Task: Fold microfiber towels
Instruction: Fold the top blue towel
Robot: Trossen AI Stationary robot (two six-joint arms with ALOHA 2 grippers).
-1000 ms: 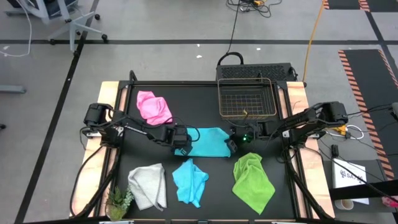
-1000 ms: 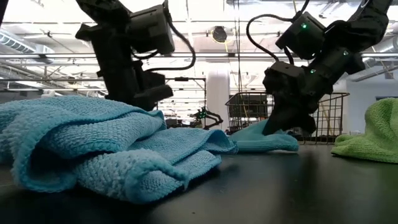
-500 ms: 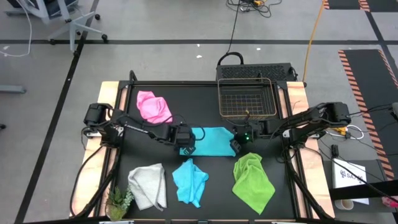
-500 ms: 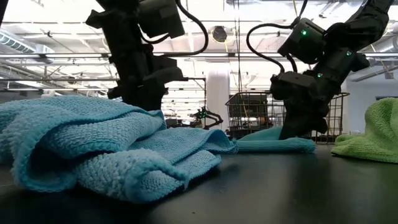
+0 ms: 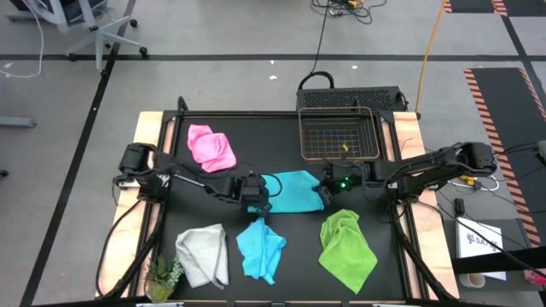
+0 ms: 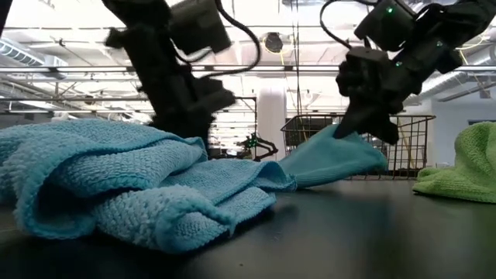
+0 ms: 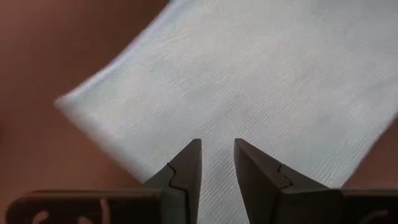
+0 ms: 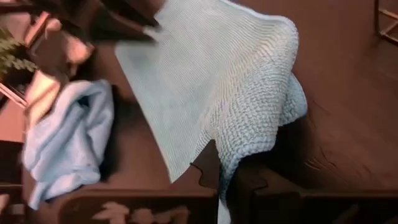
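The spread light blue towel (image 5: 293, 191) lies at frame centre. The right gripper (image 5: 327, 197) pinches its right edge with fingers pressed together, lifting it. The left gripper (image 5: 259, 205), fingers slightly spread, moves above its lower left part.

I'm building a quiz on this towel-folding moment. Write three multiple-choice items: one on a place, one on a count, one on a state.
1. Where is the pink towel?
A. in the basket
B. far left of the table
C. under the green towel

2. How many towels lie on the table?
A. three
B. four
C. five

3. What is the right gripper doing?
A. pinching the middle blue towel's raised edge
B. hanging open over the basket
C. resting on the white towel

Answers:
1 B, it lies by the far left corner.
2 C: pink, white, green, two blue.
3 A, the low view shows the corner lifted in its shut fingers.
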